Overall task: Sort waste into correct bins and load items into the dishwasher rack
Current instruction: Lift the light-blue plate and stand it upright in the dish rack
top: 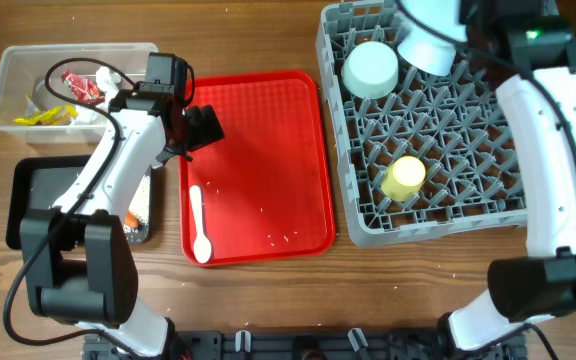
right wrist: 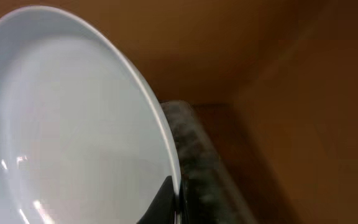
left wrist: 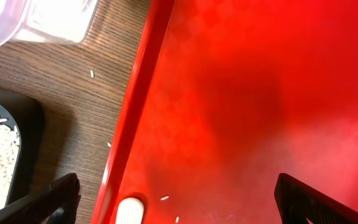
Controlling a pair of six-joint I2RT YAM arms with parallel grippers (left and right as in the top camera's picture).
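From overhead, your left gripper [top: 204, 127] hangs over the upper left part of the red tray [top: 268, 130] with nothing in it. On that tray the white spoon [top: 198, 225] lies along the left edge, its bowl end toward the bottom of the picture, and a few grains of loose rice [top: 283, 238] sit near the lower edge. Left of the tray, the clear tub [top: 8, 70] holds the red and yellow wrappers [top: 68, 95] and the white tissue [top: 103, 80]. Below it, the black tray [top: 23, 190] carries a bed of rice [top: 142, 198] and the carrot [top: 131, 220], both partly under the left arm [top: 118, 165]. To the right, the grey rack [top: 468, 200] has an upturned light blue bowl [top: 370, 68] in its upper left corner and the yellow cup [top: 404, 178] among the pegs lower down. Your right arm [top: 553, 150] runs along the rack's right side, and a light blue dish [top: 426, 45], deep enough to pass for a bowl, hangs over the rack's top edge just beside the upturned bowl. In the left wrist view your fingers [left wrist: 48, 202] stand wide apart with bare red tray between them. One end of the spoon shows at the bottom edge, and the rice-filled black tray lies on the table [left wrist: 73, 93] to the left. In the right wrist view the dish fills the left half. The right gripper [right wrist: 169, 202] shows two dark fingers, one on each side of its rim, and has the dish clamped, with the blurred rack behind.
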